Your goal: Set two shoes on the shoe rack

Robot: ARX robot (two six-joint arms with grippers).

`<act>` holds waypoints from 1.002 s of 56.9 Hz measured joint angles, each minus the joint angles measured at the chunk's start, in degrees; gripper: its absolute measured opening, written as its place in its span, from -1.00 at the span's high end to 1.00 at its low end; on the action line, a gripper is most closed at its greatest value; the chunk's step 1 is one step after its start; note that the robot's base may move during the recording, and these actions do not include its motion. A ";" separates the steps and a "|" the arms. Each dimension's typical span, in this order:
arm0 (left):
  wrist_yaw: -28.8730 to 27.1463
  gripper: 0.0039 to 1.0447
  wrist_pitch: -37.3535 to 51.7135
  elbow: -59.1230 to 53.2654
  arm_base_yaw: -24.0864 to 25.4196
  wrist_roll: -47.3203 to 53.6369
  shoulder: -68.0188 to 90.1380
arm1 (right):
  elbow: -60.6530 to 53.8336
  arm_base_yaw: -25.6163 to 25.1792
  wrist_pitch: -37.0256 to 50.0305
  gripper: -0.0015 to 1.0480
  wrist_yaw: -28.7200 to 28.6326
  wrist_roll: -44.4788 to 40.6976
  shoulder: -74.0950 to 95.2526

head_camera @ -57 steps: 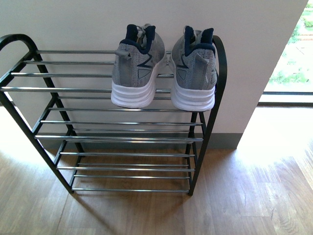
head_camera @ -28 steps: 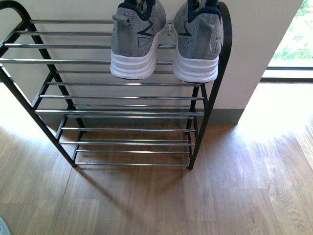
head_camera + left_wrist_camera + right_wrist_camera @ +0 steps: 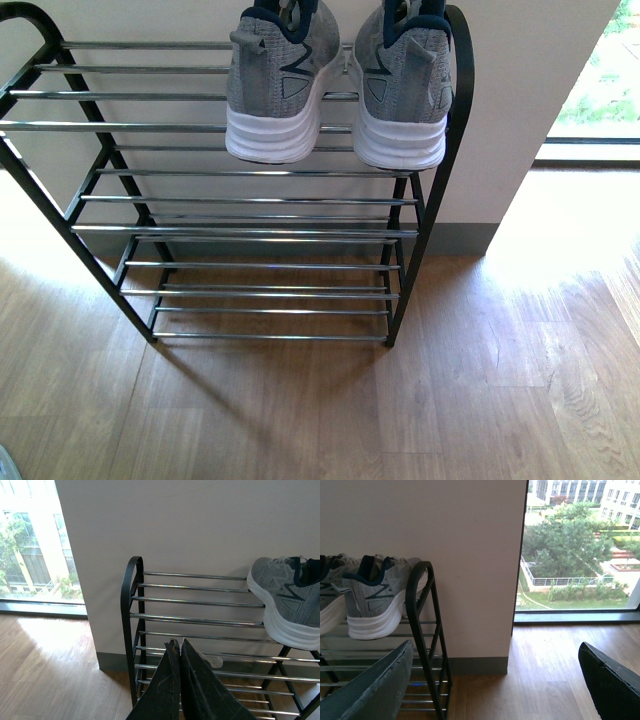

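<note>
Two grey knit sneakers stand heels-out on the top tier of the shoe rack (image 3: 250,200), one shoe (image 3: 280,85) beside the other shoe (image 3: 405,90) at the rack's right end. Neither arm shows in the front view. In the left wrist view my left gripper (image 3: 176,642) is shut with nothing in it, in front of the shoe rack (image 3: 190,621), with one sneaker (image 3: 287,605) to the side. In the right wrist view my right gripper (image 3: 495,652) stands wide open and empty beside the rack's end frame (image 3: 422,630), near a sneaker (image 3: 375,600).
The rack stands against a pale wall (image 3: 520,100) on a wood floor (image 3: 480,400). A floor-level window (image 3: 575,550) lies to the right of the wall. Something pale (image 3: 5,462) sits at the bottom left edge of the front view.
The front view dropped lower between one second and half a second ago, so the shoes now sit at the top edge. Since then nothing has visibly moved.
</note>
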 joint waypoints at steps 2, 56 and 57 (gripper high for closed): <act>0.00 0.98 -1.60 -0.02 0.00 0.00 -1.77 | 0.00 0.00 0.00 -0.82 0.02 0.00 0.00; 0.00 0.98 -27.74 -0.02 0.00 0.00 -26.62 | 0.00 0.00 0.00 -0.82 0.00 0.00 0.00; 0.00 0.98 -28.70 0.00 0.00 0.00 -27.41 | 0.00 0.00 0.00 -0.82 0.02 0.00 0.00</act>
